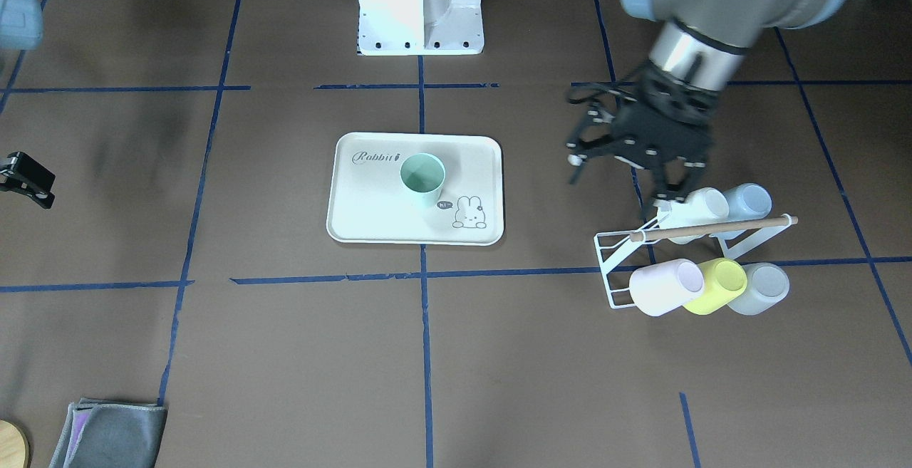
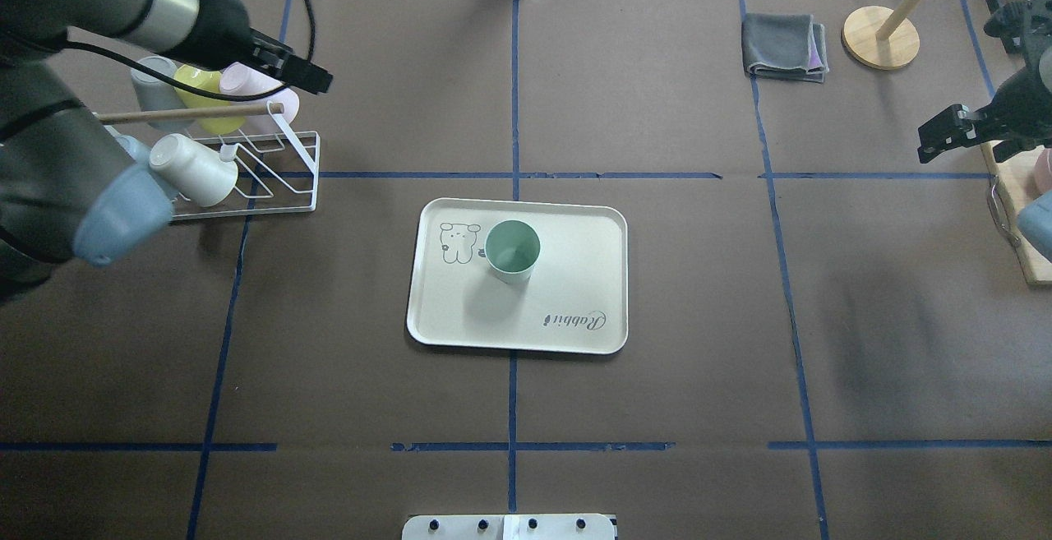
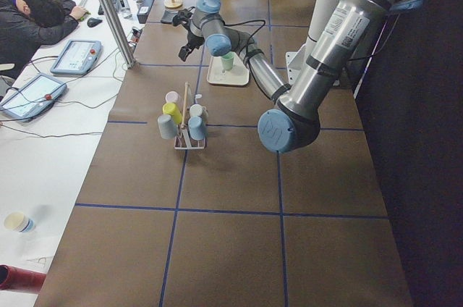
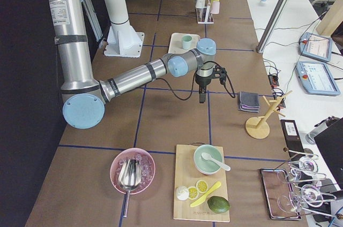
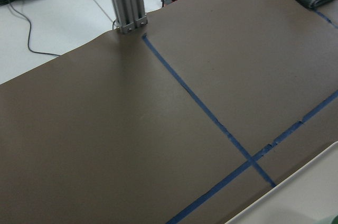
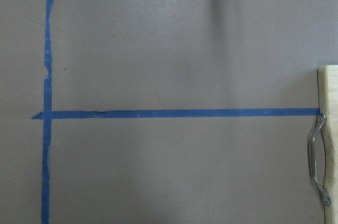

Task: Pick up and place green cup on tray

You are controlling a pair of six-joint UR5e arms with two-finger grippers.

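The green cup [image 1: 422,178] stands on the tray [image 1: 370,222] on the counter [image 1: 285,354]. The left hand [image 1: 620,183] is by the cup rack [image 1: 605,263], fingers apart and empty. The right hand [image 2: 935,139] is open and empty above the table.

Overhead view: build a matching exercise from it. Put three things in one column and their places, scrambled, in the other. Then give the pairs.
Things
1. small pale mint-green plastic cup
2. bright yellow plastic cup
3. folded grey cloth

Places
A. propped on the white wire rack
B. flat on the brown table, beside the round wooden base
C. upright on the cream-white rectangular tray

Pairs: 1-C, 2-A, 3-B
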